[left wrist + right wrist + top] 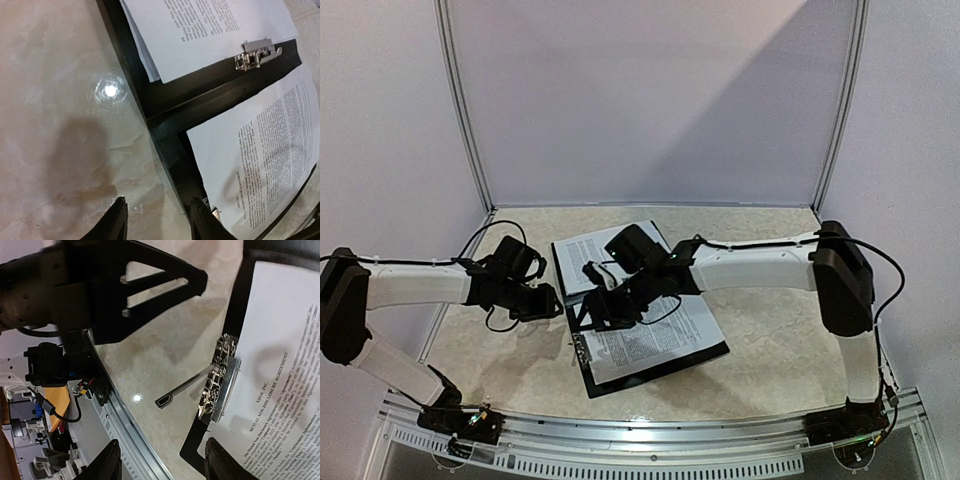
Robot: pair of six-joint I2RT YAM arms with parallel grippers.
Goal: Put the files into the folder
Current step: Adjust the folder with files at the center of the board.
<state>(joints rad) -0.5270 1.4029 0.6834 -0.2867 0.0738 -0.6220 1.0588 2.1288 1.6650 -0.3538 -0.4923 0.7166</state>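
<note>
At folder (pixel 200 97) edge | left gripper (pixel 159 210) spread | right gripper (pixel 164 450) spread, perhaps above files (pixel 280 390)

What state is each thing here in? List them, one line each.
folder: open, flat on the table.
files: lying inside, sheets on both halves.
metal clip: lever sticking out sideways.
left gripper: open, empty.
right gripper: open, empty.

I see the folder (pixel 200 106) lying mid-table (pixel 770 330), with files (pixel 655 340) on both its near and far halves. Clip (pixel 220 377) sits at a sheet's edge. Left gripper (pixel 550 300) is just left of the folder, right gripper (pixel 603 303) over its left part.
</note>
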